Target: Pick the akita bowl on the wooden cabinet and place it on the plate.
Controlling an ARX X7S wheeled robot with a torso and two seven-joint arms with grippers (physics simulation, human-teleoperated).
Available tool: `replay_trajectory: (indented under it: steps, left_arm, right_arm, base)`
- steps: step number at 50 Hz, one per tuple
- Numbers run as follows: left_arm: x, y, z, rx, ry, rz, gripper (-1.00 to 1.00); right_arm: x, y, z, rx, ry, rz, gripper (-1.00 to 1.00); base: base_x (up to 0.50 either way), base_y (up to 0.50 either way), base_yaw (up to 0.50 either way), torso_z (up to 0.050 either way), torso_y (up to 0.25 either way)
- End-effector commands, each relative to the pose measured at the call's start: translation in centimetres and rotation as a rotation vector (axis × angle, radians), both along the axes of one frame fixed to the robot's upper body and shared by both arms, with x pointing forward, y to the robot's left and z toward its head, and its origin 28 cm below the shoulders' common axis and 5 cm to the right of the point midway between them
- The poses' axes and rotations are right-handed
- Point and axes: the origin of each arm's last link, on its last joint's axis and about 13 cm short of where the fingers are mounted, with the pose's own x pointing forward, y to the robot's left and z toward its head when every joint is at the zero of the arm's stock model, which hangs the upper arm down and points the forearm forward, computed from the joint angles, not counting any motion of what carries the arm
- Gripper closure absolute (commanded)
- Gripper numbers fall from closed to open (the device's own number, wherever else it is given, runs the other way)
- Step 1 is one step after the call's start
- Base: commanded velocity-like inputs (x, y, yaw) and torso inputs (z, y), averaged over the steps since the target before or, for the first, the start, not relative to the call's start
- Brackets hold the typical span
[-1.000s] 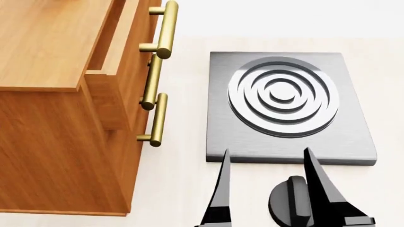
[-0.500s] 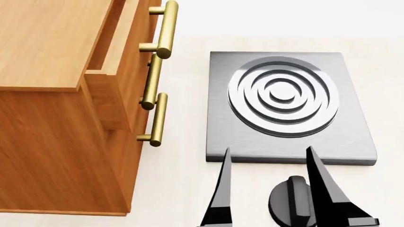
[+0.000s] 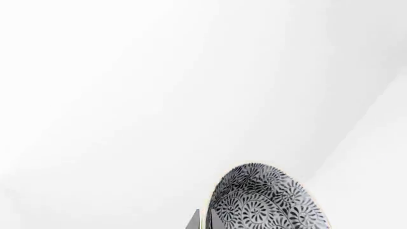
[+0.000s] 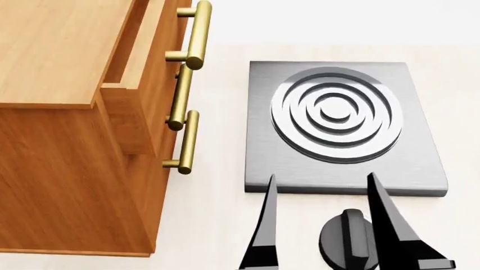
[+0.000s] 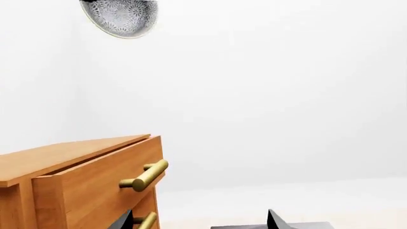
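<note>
We carry the akita bowl (image 3: 264, 200) high above the wooden cabinet (image 5: 83, 181) for clearance; our left grip is on the bowl. Our right gripper (image 4: 322, 185) stands spread.

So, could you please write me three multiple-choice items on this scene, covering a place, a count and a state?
1. In the head view, where does the grey ringed slab lie?
A. on top of the wooden cabinet
B. on the floor at the cabinet's right
C. inside a drawer

2. How many brass handles show in the head view?
A. one
B. three
C. five

3. How is the right gripper?
A. open
B. shut on a bowl
C. shut on a handle

Key: 1 B, the grey ringed slab lies flat beside the wooden cabinet. 2 B, three brass handles line the cabinet's front. 3 A, the right gripper has its fingers wide apart, gripping nothing.
</note>
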Motion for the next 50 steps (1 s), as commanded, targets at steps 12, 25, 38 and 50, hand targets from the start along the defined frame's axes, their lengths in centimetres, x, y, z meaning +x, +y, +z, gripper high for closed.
replay_trajectory:
  steps: [12,25,38,50]
  left_arm:
    - [-4.0,-3.1,-0.9,0.153,-0.167,-0.236,1.00]
    - [-4.5,-3.6,-2.6,0.195,-0.154,-0.292,1.00]
    - [-5.6,-4.2,-4.1,0.264,-0.129,-0.400,1.00]
    - [-5.7,-4.0,-5.2,0.293,-0.114,-0.456,1.00]
  right_arm:
    - [-0.1,-0.1,0.4,-0.002,-0.034,-0.008,-1.00]
    - [-0.1,-0.2,0.5,-0.001,-0.038,-0.008,-1.00]
    - [-0.3,-0.2,0.7,0.004,-0.042,-0.005,-1.00]
    - [-0.6,-0.1,1.3,0.006,-0.061,0.003,-1.00]
  base:
    - [0.00,0.00,0.00,0.000,0.000]
    - [0.00,0.00,0.00,0.000,0.000]
    - [0.00,0.00,0.00,0.000,0.000]
    - [0.00,0.00,0.00,0.000,0.002]
